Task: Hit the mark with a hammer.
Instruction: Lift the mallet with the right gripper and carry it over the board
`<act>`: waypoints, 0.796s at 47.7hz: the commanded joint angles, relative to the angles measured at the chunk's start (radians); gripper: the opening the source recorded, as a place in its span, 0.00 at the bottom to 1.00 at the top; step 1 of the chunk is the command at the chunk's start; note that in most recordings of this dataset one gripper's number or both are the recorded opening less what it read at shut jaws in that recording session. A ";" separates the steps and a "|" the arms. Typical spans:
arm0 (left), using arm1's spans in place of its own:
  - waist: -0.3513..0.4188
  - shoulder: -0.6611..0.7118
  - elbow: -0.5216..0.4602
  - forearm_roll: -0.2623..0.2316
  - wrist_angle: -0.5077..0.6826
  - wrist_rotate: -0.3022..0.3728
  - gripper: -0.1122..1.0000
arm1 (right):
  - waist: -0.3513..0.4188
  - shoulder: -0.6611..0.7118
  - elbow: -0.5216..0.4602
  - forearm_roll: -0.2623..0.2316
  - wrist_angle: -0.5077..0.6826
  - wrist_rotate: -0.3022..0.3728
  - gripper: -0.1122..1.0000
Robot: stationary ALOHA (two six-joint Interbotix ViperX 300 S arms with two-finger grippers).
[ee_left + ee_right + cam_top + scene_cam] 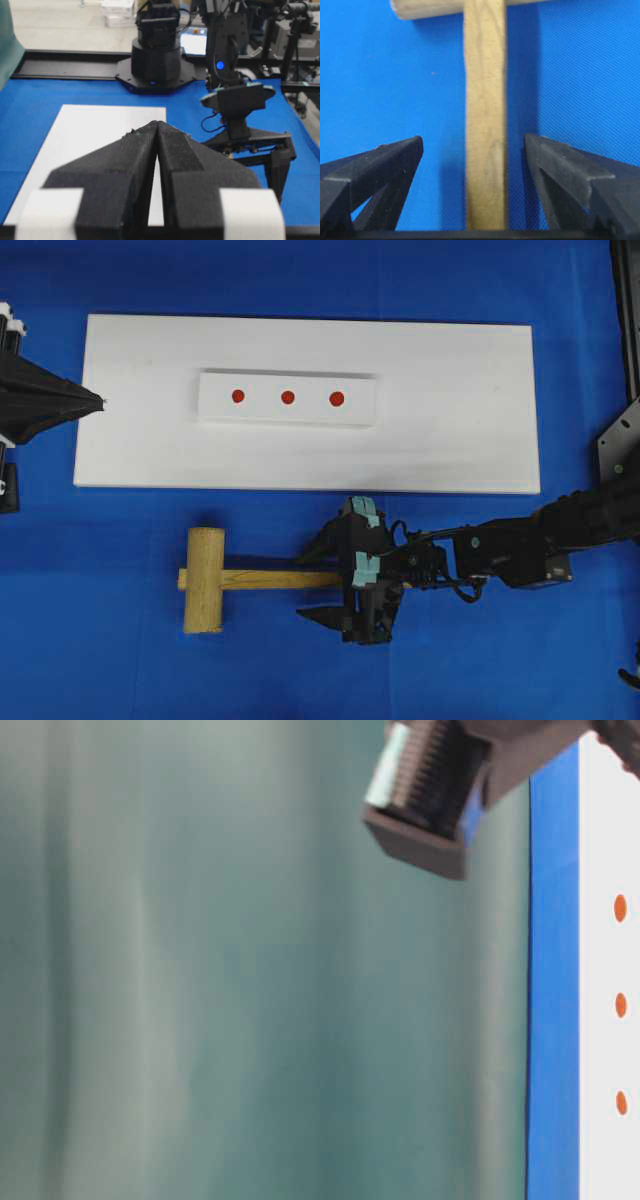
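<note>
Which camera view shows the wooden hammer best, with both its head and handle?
The overhead view: the hammer lies whole on the blue cloth, head leftward, handle running between the open right gripper fingers. The right wrist view shows only the handle and a strip of the head. The other two views show none of it.

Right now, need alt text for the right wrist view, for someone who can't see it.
A light wooden hammer handle runs straight up the frame between the right gripper's two black fingers, which stand wide open on either side without touching it. The cylindrical head crosses the top edge; blue table cover fills the rest.
</note>
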 commanded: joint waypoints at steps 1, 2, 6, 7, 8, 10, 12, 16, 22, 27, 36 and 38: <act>0.000 0.003 -0.009 -0.003 -0.005 -0.005 0.10 | -0.005 -0.003 -0.017 0.014 -0.020 -0.005 0.90; 0.000 0.003 -0.009 -0.002 -0.005 -0.006 0.10 | -0.005 0.000 -0.017 0.017 -0.020 -0.008 0.90; 0.000 0.003 -0.009 -0.002 -0.005 -0.008 0.10 | -0.005 0.002 -0.017 0.031 -0.020 -0.025 0.90; 0.000 0.003 -0.009 -0.002 -0.005 -0.008 0.10 | -0.005 0.002 -0.017 0.034 -0.020 -0.029 0.90; 0.000 0.003 -0.009 -0.002 -0.005 -0.008 0.10 | -0.005 0.002 -0.017 0.035 -0.020 -0.034 0.90; 0.000 0.003 -0.009 -0.002 -0.005 -0.008 0.10 | -0.005 0.002 -0.017 0.043 -0.021 -0.046 0.88; 0.000 0.002 -0.009 -0.002 -0.005 -0.008 0.10 | -0.005 0.002 -0.017 0.049 -0.023 -0.060 0.86; 0.000 0.002 -0.009 -0.003 -0.005 -0.008 0.10 | -0.005 0.002 -0.018 0.054 -0.023 -0.083 0.71; 0.000 0.000 -0.009 -0.002 -0.005 -0.008 0.10 | -0.005 -0.003 -0.020 0.055 -0.020 -0.098 0.35; 0.000 0.000 -0.009 -0.002 -0.005 -0.008 0.10 | -0.006 -0.012 -0.020 0.055 -0.020 -0.098 0.18; 0.000 0.000 -0.009 -0.003 -0.005 -0.009 0.10 | -0.008 -0.094 -0.008 0.054 -0.017 -0.101 0.19; 0.000 0.000 -0.009 -0.002 -0.005 -0.009 0.10 | -0.006 -0.120 -0.002 0.055 -0.017 -0.103 0.19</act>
